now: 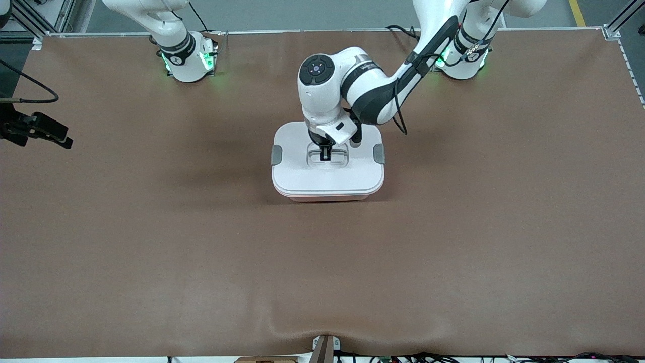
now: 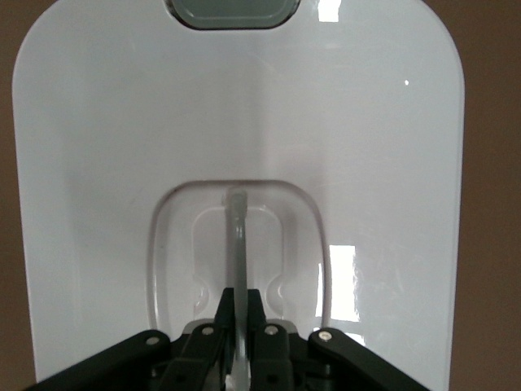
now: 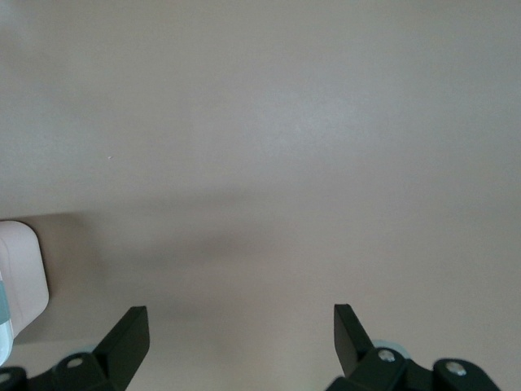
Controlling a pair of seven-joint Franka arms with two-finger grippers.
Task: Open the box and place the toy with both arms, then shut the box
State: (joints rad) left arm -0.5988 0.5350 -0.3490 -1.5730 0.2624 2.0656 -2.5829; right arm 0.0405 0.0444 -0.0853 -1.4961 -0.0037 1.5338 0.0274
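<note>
Sitting mid-counter, the box has its white lid on and a grey clip at each end; no writing is legible, the contents are hidden, and no toy shows. Left gripper points straight down into the lid's recessed centre, jaws shut on the thin handle. Right gripper waits at the right arm's end, above bare counter, jaws wide and empty.
</note>
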